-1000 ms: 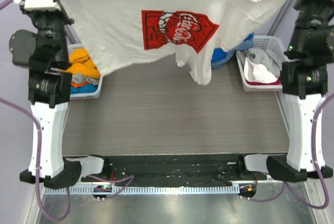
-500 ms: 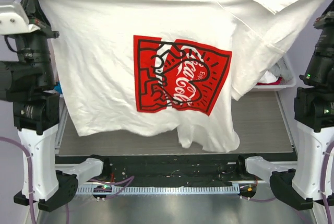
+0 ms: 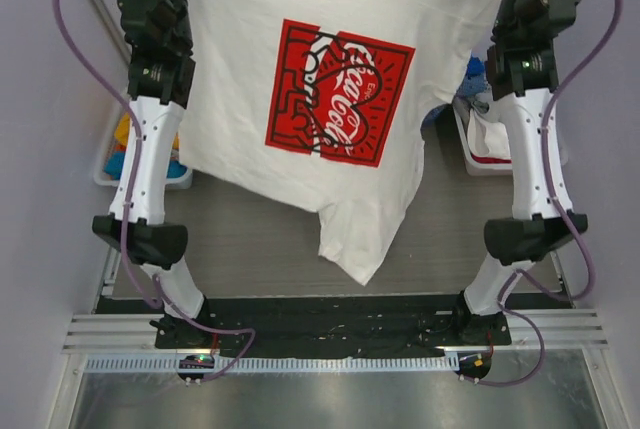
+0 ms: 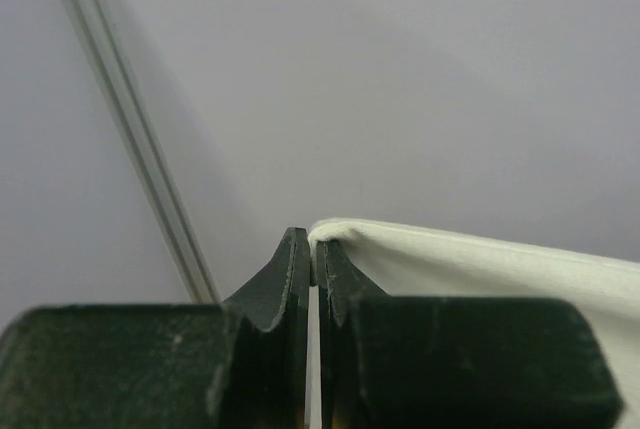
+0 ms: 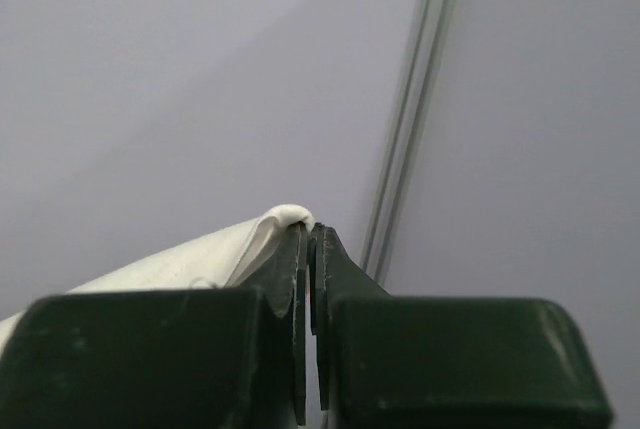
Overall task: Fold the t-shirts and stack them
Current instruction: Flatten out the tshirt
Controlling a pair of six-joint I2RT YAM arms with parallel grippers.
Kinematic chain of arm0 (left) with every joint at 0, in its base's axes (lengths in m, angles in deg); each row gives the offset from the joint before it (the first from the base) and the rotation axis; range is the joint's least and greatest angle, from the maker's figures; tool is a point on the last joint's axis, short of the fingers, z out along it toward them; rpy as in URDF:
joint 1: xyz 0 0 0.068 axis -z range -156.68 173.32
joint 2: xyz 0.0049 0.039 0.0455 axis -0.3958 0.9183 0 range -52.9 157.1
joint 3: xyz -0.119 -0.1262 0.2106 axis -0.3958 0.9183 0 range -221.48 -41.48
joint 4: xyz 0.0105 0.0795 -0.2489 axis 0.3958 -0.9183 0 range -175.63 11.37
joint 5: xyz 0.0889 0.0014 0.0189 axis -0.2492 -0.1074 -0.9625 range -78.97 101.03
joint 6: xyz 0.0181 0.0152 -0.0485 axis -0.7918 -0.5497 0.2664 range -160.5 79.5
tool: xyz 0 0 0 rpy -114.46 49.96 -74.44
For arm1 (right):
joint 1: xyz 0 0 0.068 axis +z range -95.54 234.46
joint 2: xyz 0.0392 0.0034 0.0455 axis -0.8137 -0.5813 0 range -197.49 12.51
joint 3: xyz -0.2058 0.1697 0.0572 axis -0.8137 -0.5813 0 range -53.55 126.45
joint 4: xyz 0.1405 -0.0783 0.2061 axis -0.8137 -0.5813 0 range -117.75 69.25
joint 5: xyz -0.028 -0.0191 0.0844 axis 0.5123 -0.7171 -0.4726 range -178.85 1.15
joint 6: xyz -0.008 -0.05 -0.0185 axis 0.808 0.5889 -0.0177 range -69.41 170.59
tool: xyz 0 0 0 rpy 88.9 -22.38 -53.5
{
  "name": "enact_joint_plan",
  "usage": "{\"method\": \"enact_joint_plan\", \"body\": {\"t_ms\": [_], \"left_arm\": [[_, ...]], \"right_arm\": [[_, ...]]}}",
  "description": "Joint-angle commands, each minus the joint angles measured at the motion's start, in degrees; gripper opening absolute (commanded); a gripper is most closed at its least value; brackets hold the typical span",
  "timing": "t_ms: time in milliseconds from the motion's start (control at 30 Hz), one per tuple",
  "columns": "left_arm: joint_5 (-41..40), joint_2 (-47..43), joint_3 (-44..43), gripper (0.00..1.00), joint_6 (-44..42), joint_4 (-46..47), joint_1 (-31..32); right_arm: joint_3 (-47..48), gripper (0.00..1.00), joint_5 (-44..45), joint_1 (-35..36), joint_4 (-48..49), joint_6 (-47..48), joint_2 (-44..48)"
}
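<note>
Top external: both arms reach up high with the white t-shirt [image 3: 330,79] hung between them like laundry on a line, front facing the camera.
Left basket [image 3: 105,177]: sits at the left edge of the table, partly hidden behind the left arm. An orange shirt [image 3: 123,132] and a blue shirt [image 3: 177,168] poke out of it.
Left gripper [image 4: 311,244]: clenched on a top corner of the white t-shirt. In the left wrist view the fingers are pressed together with a thin fold of white cloth pinched between them, and the cloth runs off to the right.
White t-shirt, where it is: up in the air over the table [image 3: 250,239], held at both top corners. The lower hem hangs crooked (lowest point is roughly mid-table, a bit right of centre).
Red logo [image 3: 340,91]: square print on the chest, tilted a little, fully in view.
Right gripper [image 5: 309,234]: also clamped on the shirt. The right wrist view shows a bunched white corner caught at the fingertips, with the cloth trailing off to the left.
Right basket [image 3: 461,127]: at the right edge of the table, half behind the right arm. It holds a pale grey-white shirt [image 3: 492,134], and some blue cloth [image 3: 476,71] shows just beside the hanging shirt's edge.
</note>
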Motion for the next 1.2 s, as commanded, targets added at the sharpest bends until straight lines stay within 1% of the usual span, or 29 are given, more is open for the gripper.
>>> {"method": "enact_joint_plan", "body": {"t_ms": [0,67,100,167,200,233,367,400,467,500,533,567,633,667,733,767,833,867,900,933,967,1033,1067,1100,1167], "left_arm": [[-2.6,8.4,-20.7,0.0,-2.1,5.8,-1.9],[-2.6,12.4,-25.5,0.0,-2.4,6.2,-2.4],[-2.6,12.5,-26.3,0.0,-2.8,7.0,-2.6],[-2.9,10.2,-23.9,0.0,-2.7,10.1,-3.1],[-3.3,9.2,-20.4,0.0,-2.6,11.0,-3.3],[-3.7,8.2,-19.2,0.0,-2.3,11.4,-3.4],[-4.7,3.5,-13.9,0.0,-0.3,8.8,-3.5],[-4.4,1.0,-10.4,0.0,0.2,8.6,-3.6],[-3.9,-0.8,-8.1,0.0,1.9,6.0,-3.5],[-4.0,-2.5,-5.3,0.0,2.2,5.5,-3.6],[-4.0,-3.8,-3.2,0.0,2.6,5.3,-3.6],[-3.7,-4.7,0.9,0.0,2.8,5.2,-3.4],[-3.5,-7.0,4.4,0.0,3.2,3.6,-3.4],[-3.2,-7.7,8.4,0.0,3.5,3.1,-3.4],[-1.9,-10.3,13.6,0.0,4.0,1.8,-3.4],[-1.1,-11.3,19.0,0.0,4.1,1.0,-3.3],[-0.8,-14.5,25.4,0.0,4.2,0.3,-3.0],[0.1,-15.5,32.1,0.0,3.9,0.3,-2.6],[0.3,-16.4,35.4,0.0,3.2,0.3,-2.3],[0.6,-17.5,38.6,0.0,2.9,0.4,-2.1],[1.3,-19.4,44.6,0.0,2.7,0.3,-1.7],[2.1,-21.6,50.0,0.0,2.4,0.3,-1.4],[2.5,-23.5,54.2,0.0,2.2,0.3,-1.2],[2.8,-24.5,56.0,0.0,2.0,0.3,-1.2],[3.5,-26.2,60.0,0.0,1.3,-1.4,-1.1]], "right_arm": [[26.8,0.01,2.7,-0.6,1.8,1.3,-12.3],[33.0,0.01,2.3,-0.7,1.5,2.8,-17.3],[33.3,0.01,1.7,-0.7,2.3,3.1,-17.2],[29.0,0.01,1.4,-0.7,6.2,3.1,-13.6],[23.9,0.01,1.2,-0.6,7.4,2.9,-12.0],[22.0,0.01,1.5,-0.7,8.3,2.8,-10.9],[18.1,0.01,3.4,-0.9,6.7,1.4,-7.3],[15.9,0.01,3.4,-0.9,6.2,0.4,-5.4],[11.5,0.01,3.1,-1.0,6.7,-0.2,-2.3],[5.5,0.01,3.0,-0.9,7.5,-0.3,-0.7],[2.1,0.01,2.4,-1.0,8.7,-0.6,3.1],[-4.6,0.01,2.3,-1.0,9.4,-0.7,4.8],[-10.8,0.01,2.4,-1.0,9.7,-1.6,9.4],[-15.5,0.01,3.0,-1.0,8.8,-2.0,10.7],[-20.7,0.01,3.6,-1.0,5.9,-3.2,14.1],[-27.1,0.01,3.7,-1.0,5.4,-3.5,15.5],[-33.8,0.01,3.9,-0.9,4.0,-3.9,18.1],[-36.8,0.01,4.3,-1.0,3.5,-4.6,20.3],[-42.4,0.01,4.7,-1.0,3.0,-4.7,21.4],[-45.3,0.01,5.0,-1.0,2.4,-5.0,22.2],[-50.3,0.01,5.1,-1.0,2.1,-5.5,24.2],[-54.4,0.01,4.4,-1.0,0.1,-6.3,25.8],[-56.4,0.01,4.0,-1.0,-0.6,-6.6,26.6],[-59.6,0.01,3.7,-1.0,-1.1,-7.0,28.0],[-63.2,0.01,3.3,-0.9,-2.8,-7.5,29.4]]}}
